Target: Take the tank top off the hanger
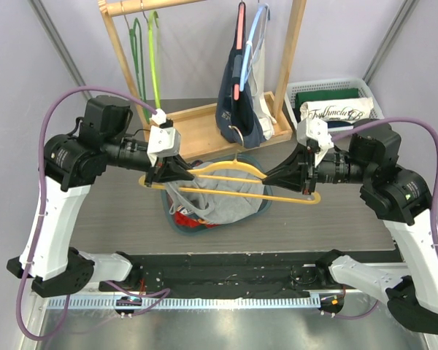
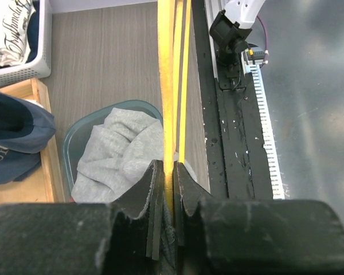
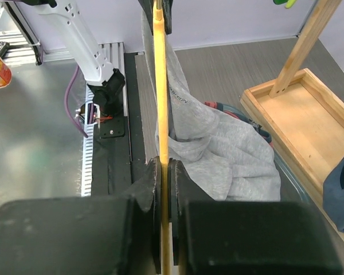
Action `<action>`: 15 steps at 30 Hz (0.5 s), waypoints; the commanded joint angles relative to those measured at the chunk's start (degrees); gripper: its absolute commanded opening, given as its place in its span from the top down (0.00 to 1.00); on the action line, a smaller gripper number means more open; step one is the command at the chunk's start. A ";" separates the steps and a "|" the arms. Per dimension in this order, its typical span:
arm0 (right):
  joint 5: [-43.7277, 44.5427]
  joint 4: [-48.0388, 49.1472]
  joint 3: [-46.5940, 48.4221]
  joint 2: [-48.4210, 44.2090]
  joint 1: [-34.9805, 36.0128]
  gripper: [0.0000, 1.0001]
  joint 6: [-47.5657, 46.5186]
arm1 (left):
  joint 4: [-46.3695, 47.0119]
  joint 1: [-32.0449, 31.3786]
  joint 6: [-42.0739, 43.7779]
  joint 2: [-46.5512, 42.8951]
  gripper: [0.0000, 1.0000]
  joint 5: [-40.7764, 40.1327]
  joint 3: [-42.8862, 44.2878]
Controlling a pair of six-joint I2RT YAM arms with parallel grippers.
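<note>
A yellow hanger (image 1: pixel 230 169) is held level over the table between my two grippers. The grey tank top (image 1: pixel 219 200) hangs by a strap from the hanger's left end, and its body is slumped in the teal bin (image 1: pixel 177 222) below. My left gripper (image 1: pixel 163 175) is shut on the hanger's left end (image 2: pixel 167 86), with grey fabric pinched in the jaws. My right gripper (image 1: pixel 298 175) is shut on the hanger's right end (image 3: pixel 159 86). The tank top also shows in the left wrist view (image 2: pixel 112 152) and the right wrist view (image 3: pixel 218 152).
A wooden rack (image 1: pixel 204 117) stands at the back with green hangers (image 1: pixel 144 51) and navy garments (image 1: pixel 237 102) on hangers. A white basket (image 1: pixel 332 91) of folded clothes sits at the back right. Something red (image 1: pixel 181 216) lies in the bin.
</note>
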 commanded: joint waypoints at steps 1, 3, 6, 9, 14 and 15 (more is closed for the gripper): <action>2.08 0.84 2.38 -0.31 0.06 0.99 0.55 | 4.04 -0.39 -2.64 -0.06 0.83 0.93 2.68; 3.65 1.53 2.38 -0.48 0.06 0.99 1.43 | 9.38 -0.39 -7.98 -0.41 0.48 -3.26 1.81; 10.23 2.50 2.55 -0.92 0.15 0.99 2.40 | 16.16 -0.39 -13.89 -1.02 0.06 -10.56 1.28; 16.48 3.64 2.90 -1.10 0.06 0.99 4.15 | 19.60 -0.39 -14.61 -2.25 0.00 -20.14 0.75; 23.87 6.46 2.73 -1.36 0.06 0.99 6.61 | 22.86 -0.48 -13.56 -6.29 0.00 -31.05 -6.60; 25.09 6.90 2.99 -1.45 0.06 0.99 6.88 | 24.43 -0.40 -13.47 -7.95 0.00 -33.15 -8.37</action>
